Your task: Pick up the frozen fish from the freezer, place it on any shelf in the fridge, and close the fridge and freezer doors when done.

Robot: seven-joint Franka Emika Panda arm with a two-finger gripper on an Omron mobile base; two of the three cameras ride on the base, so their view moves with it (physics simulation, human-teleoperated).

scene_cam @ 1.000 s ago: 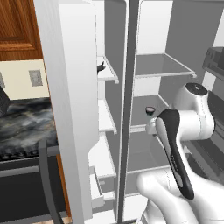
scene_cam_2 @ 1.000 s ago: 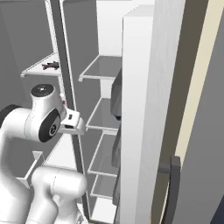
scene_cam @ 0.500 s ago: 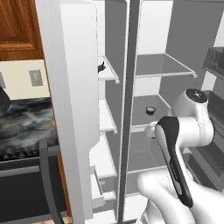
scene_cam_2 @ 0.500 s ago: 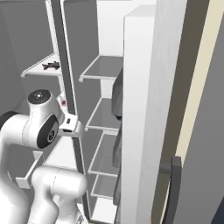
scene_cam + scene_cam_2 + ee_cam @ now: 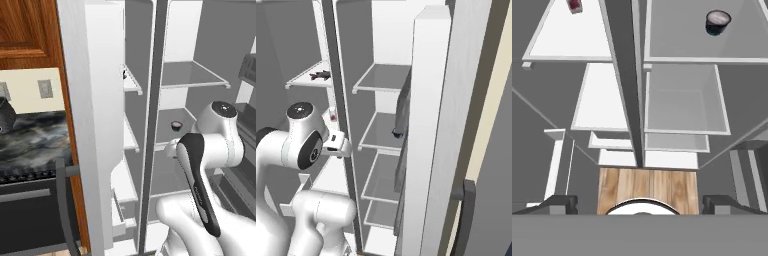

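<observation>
- The freezer door on the left and the fridge door on the right both stand wide open. My arm is big. If I swing it fast, my elbow could bump a door.
- The grey middle post runs between the freezer side and the fridge side. My claw is right in front of it and looks down along it. If I go straight in, I could hit the post.
- The top freezer shelf is high up, well above my claw. I must go up and to the left. If I come in too low, I could knock the shelf's front edge.
- My claw is spread wide and has nothing in it.
- A dark cup sits on a fridge shelf, about halfway back. I should put the fish away from it, or I may tip it.
- The frozen fish lies on that top freezer shelf, close to the post. I think it is hard and slippery. It could slide back or slip out if I pinch just the end.
- A small red thing sits on a lower freezer shelf. I must not grab it by mistake.
</observation>
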